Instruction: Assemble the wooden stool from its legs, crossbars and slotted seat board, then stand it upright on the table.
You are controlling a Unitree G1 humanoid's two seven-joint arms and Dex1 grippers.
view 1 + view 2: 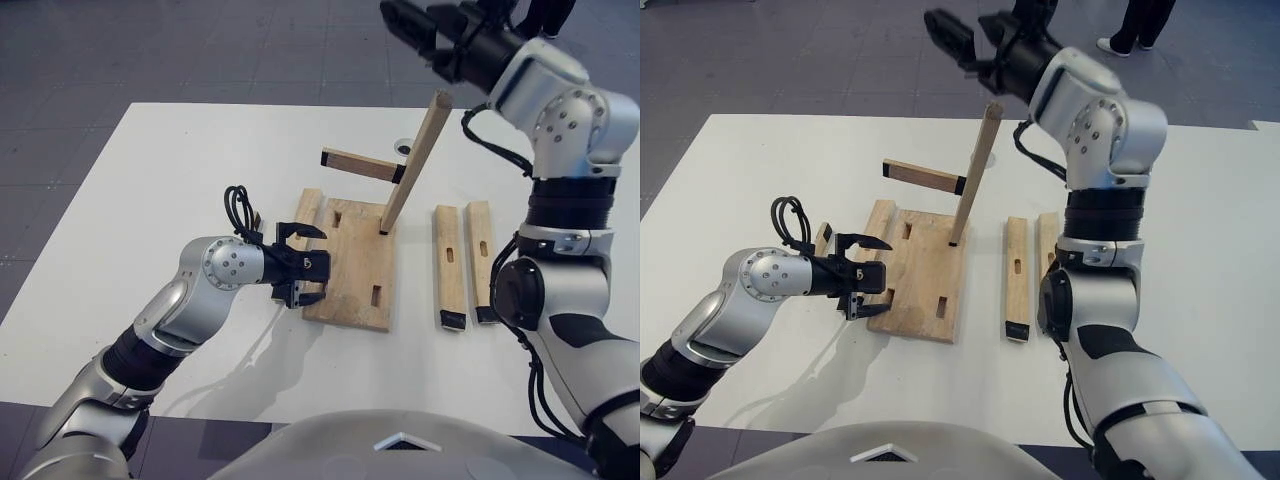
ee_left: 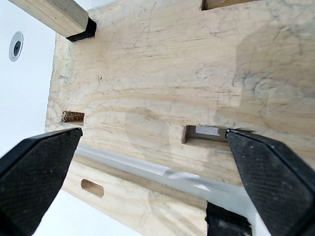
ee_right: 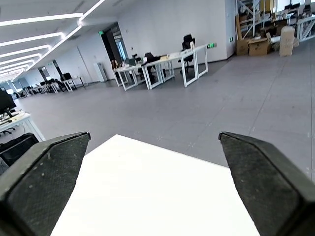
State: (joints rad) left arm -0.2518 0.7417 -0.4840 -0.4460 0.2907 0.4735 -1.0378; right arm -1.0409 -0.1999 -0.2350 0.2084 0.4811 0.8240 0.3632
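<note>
Left claw (image 1: 320,266) gapes over seat board (image 1: 355,275) edge, partly hiding it; right claw (image 1: 965,35) raised, fingers apart.

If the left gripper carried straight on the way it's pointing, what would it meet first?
Most likely the seat board: its left edge lies just ahead of the left gripper's open fingers. Its height over the board is unclear.

A tilted pale wooden leg (image 1: 412,165) and its crossbar (image 1: 362,166) bar the flat slotted seat board's (image 1: 355,275) far half. Two loose wooden legs (image 1: 448,262) lie rightward; white tabletop (image 1: 130,200) stretches left.
</note>
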